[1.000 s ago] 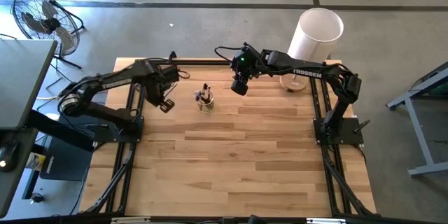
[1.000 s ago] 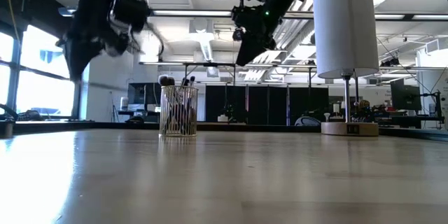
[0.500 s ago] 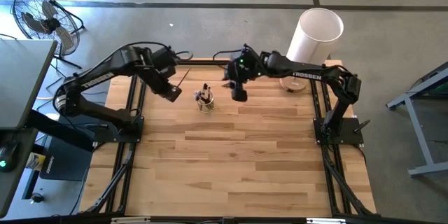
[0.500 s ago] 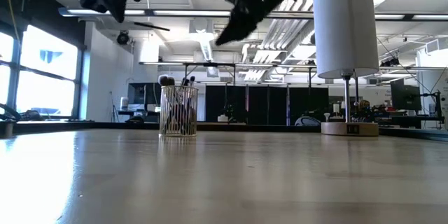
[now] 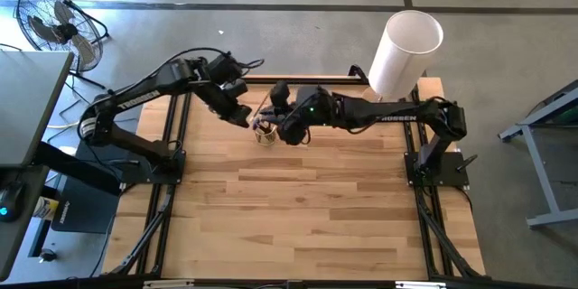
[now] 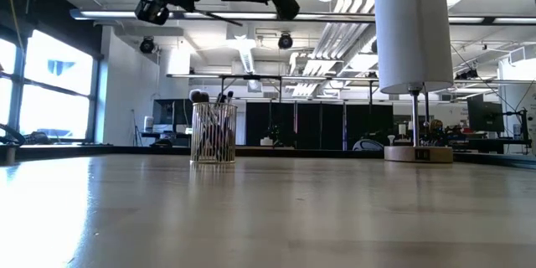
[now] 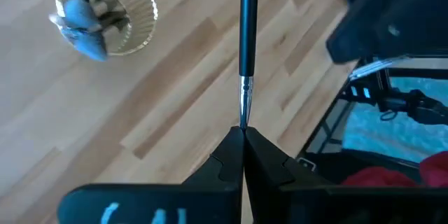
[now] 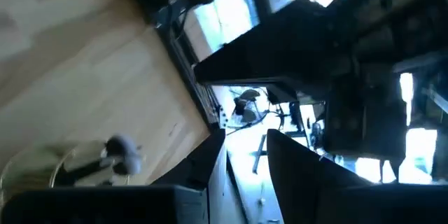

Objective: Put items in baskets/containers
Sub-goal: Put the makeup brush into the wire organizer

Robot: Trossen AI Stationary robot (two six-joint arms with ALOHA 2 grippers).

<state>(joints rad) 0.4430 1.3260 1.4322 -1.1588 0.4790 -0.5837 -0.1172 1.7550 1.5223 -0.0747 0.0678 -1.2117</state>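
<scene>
Basically, left gripper (image 7: 243, 134) clamps a thin dark metal-ferruled brush (image 7: 247, 28) above the clear ribbed cup (image 5: 264, 133), from ten o'clock, presumably for dropping in. Right gripper (image 8: 245, 147), fingers apart, sits at two o'clock.

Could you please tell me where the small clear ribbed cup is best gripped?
Grip the small clear ribbed cup across its lower wall, coming level from the side: it stands upright, and makeup brushes stick out of its open top.
</scene>
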